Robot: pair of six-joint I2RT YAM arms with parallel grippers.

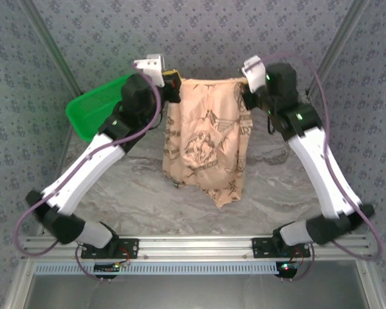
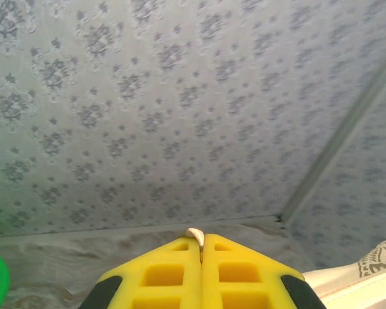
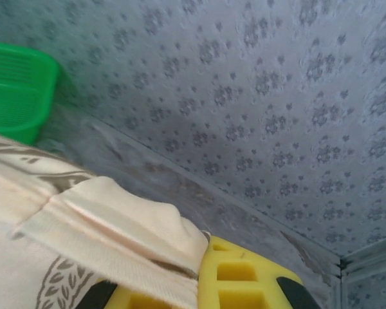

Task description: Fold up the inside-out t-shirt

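**Hazards, left to right**

1. The green basket (image 1: 93, 112) sits on the table (image 1: 128, 193) just beside the left arm's wrist. A wide outward swing of that arm is likely to strike or push it.

2. The left gripper (image 1: 172, 84) is clenched on the upper left corner of the t-shirt (image 1: 209, 148). In the left wrist view, only a small sliver of cloth shows above the closed yellow fingertips (image 2: 180, 257). Judged from this, the bite is shallow. Extra tension along the top edge could pull the corner free and drop that side.

3. The t-shirt hangs between the two grippers, with its top edge stretched taut. The lower part drapes down to the table and reaches lower at the right. If it is laid down in this state, it will probably settle skewed and wrinkled.

4. The right gripper (image 1: 244, 85) is clamped on the upper right corner. The right wrist view shows a thick bunch of hem over the fingers (image 3: 244, 280). This hold appears deeper, so it is the less likely of the two to slip. The uneven grip may turn the cloth toward the right when the arms move apart.
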